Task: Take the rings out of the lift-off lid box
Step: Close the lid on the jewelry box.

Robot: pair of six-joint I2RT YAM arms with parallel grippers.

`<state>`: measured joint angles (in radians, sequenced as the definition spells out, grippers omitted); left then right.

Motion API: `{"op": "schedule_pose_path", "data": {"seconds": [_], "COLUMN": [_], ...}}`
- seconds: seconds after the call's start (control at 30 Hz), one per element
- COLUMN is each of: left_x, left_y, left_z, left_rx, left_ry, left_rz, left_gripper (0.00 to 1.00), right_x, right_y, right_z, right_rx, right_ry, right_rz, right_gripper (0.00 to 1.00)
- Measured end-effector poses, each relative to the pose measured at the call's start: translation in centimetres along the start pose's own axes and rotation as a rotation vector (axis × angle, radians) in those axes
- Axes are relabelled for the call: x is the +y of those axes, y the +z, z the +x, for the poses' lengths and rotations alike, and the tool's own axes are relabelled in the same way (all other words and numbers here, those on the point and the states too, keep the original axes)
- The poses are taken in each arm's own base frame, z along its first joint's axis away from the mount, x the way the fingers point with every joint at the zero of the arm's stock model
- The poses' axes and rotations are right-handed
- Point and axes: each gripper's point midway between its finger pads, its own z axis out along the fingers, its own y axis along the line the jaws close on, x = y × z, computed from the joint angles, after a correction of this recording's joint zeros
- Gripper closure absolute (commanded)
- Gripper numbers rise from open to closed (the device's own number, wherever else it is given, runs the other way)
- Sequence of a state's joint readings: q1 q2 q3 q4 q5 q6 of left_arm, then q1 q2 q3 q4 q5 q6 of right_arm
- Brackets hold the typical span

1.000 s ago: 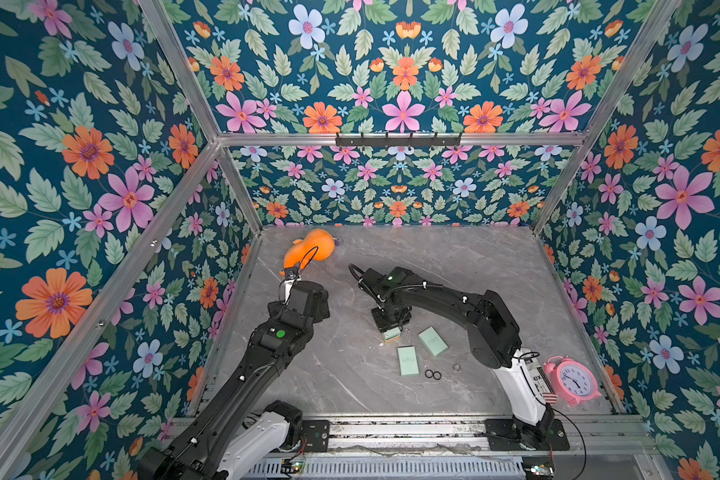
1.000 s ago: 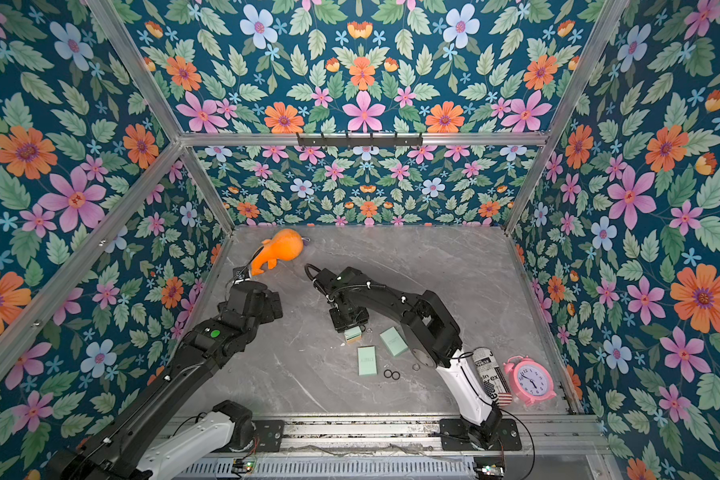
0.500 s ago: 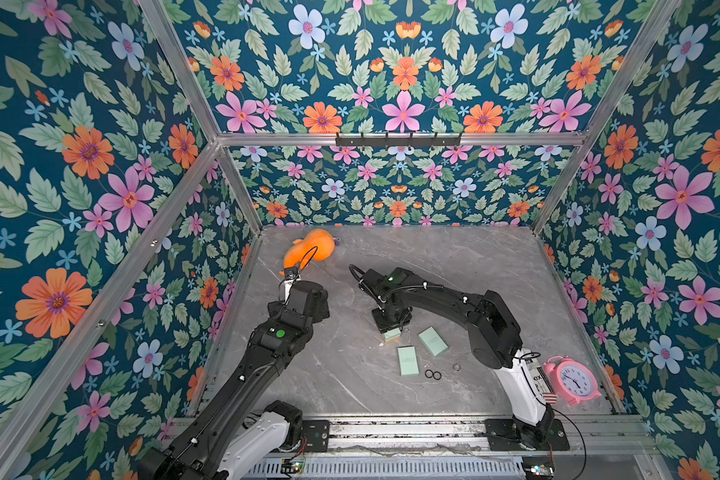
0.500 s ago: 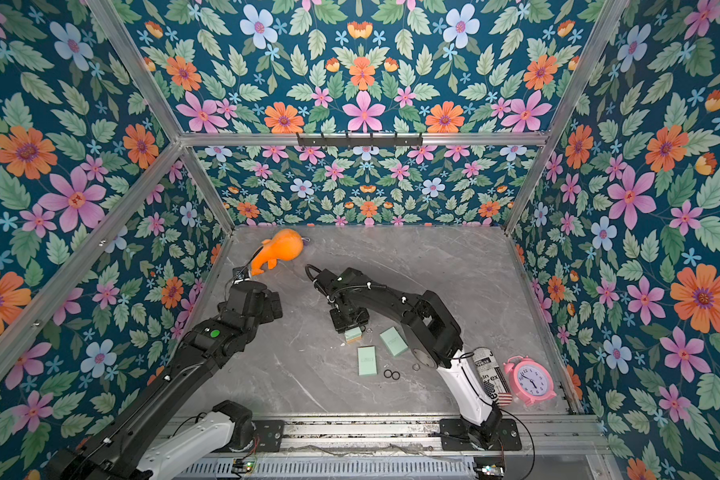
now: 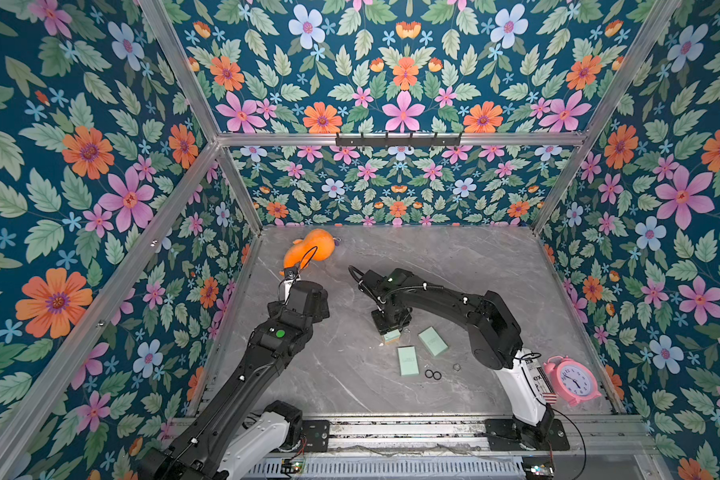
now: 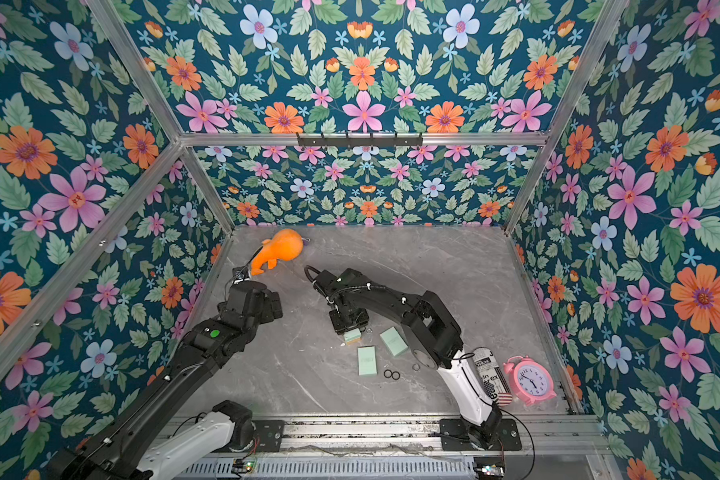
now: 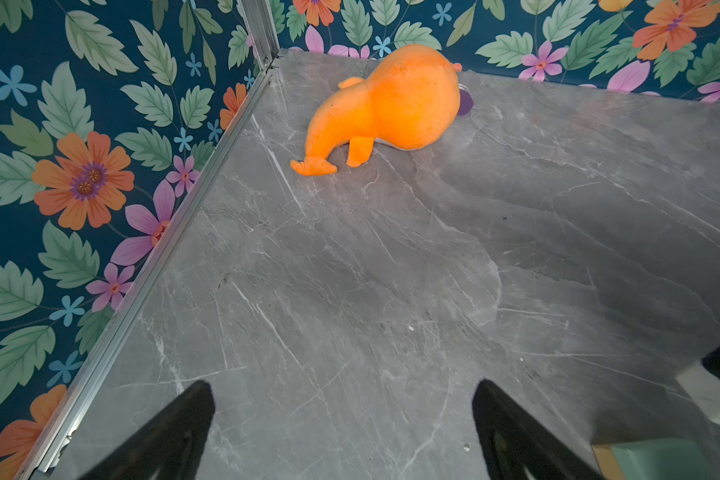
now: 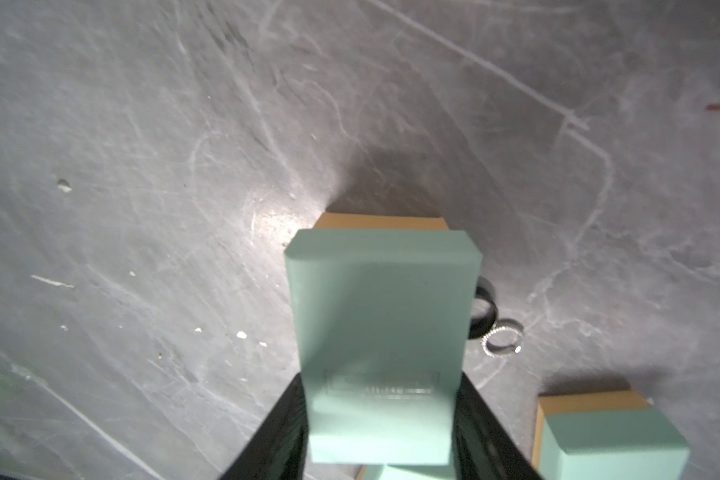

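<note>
Nothing on the marble table (image 5: 350, 395) has shifted this past second, so the emptying looks paused, perhaps nearly done. The right gripper (image 8: 379, 380), jaws about half apart, clamps a mint-green box half (image 8: 375, 316). A black ring (image 8: 486, 309) and a silver ring (image 8: 503, 343) lie out on the table just beside it. The left gripper (image 7: 337, 399) gapes wide, empty.

The right gripper (image 6: 351, 331) points down onto a small mint-green box (image 6: 354, 337); two black rings (image 6: 391, 374) lie on the grey desk (image 6: 308, 382) nearby.
</note>
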<state>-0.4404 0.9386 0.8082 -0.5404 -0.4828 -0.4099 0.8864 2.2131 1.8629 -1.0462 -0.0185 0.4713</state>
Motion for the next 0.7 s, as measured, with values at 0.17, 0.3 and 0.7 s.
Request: {"op": "schedule_pose_path", "data": {"seconds": [0.17, 0.3, 0.7], "left_x": [-0.04, -0.05, -0.02], "left_y": [0.0, 0.0, 0.01], "left_z": [0.02, 0.02, 0.02], "left_rx": [0.001, 0.001, 0.002], "left_ry": [0.0, 0.0, -0.001], "left_rz": [0.002, 0.003, 0.002], "left_gripper": [0.01, 0.01, 0.01], "right_x": [0.07, 0.04, 0.34], "right_y": [0.12, 0.02, -0.67], "right_z": [0.12, 0.16, 0.15], "right_rx": [0.004, 0.003, -0.007], "right_ry": [0.003, 0.007, 0.012], "right_rz": [-0.004, -0.003, -0.01], "right_gripper": [0.53, 0.48, 0.4]}}
